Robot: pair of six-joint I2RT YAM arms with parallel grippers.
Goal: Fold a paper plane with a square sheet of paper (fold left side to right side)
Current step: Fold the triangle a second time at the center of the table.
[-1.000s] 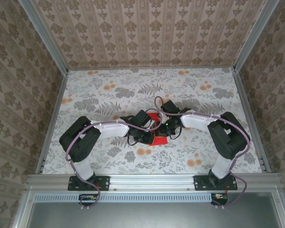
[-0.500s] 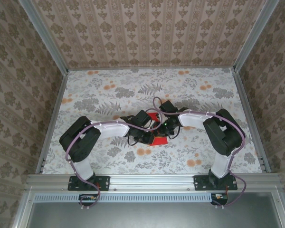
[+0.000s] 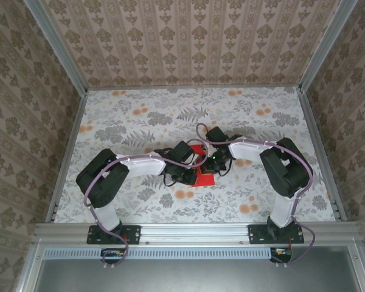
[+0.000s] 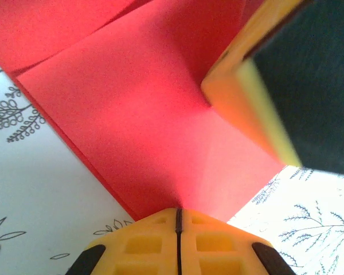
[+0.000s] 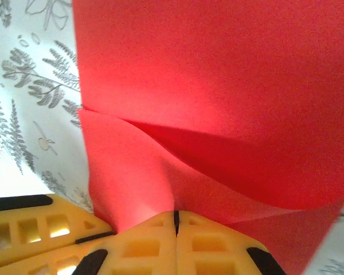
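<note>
At frame centre, left tool [image 4: 178, 219] pinched shut on a corner of the square sheet of paper [image 3: 205, 178], right tool [image 5: 175, 220] clamped shut on its curled red fold, sheet on the flower-printed counter [image 3: 140, 115], patterned wallpaper walls [image 3: 188, 42] across the upper frame.

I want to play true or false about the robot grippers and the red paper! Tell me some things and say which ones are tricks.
1. The sheet of paper is red. True.
2. The left gripper and the right gripper are wide open. False: both have their jaws shut, with their tips at the paper.
3. The tablecloth is plain blue. False: it is pale, with grey leaves and orange flowers.
4. Both grippers meet at the paper near the middle of the tablecloth. True.
5. The paper lies as one flat layer. False: it is folded, and in the right wrist view one layer bulges up.
</note>
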